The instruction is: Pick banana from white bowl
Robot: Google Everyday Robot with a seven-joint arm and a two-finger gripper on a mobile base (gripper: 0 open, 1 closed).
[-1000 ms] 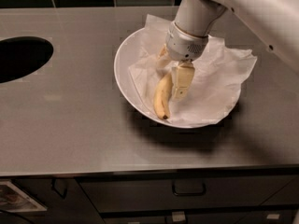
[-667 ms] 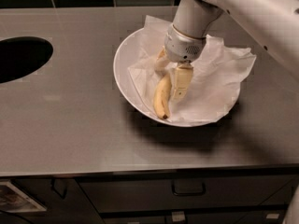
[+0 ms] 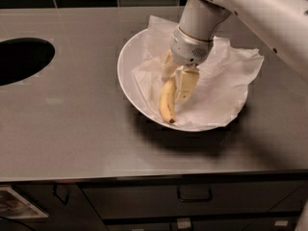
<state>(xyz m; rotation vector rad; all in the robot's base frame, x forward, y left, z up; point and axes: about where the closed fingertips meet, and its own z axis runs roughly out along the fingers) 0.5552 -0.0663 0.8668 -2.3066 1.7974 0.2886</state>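
The white bowl (image 3: 126, 69) sits on the grey steel counter, right of centre, lined with crumpled white paper (image 3: 226, 81). The yellow banana (image 3: 166, 105) lies in the bowl's front left part, its dark tip pointing to the front rim. My gripper (image 3: 174, 85) reaches down into the bowl from the upper right. Its cream fingers (image 3: 186, 83) stand on either side of the banana's upper half. The banana's stem end is hidden between them. The banana still rests on the paper.
A dark round opening (image 3: 19, 59) is cut into the counter at the far left. Dark tiles run along the back wall. Drawers with handles (image 3: 195, 195) lie below the counter's front edge. My white arm (image 3: 260, 13) crosses the upper right.
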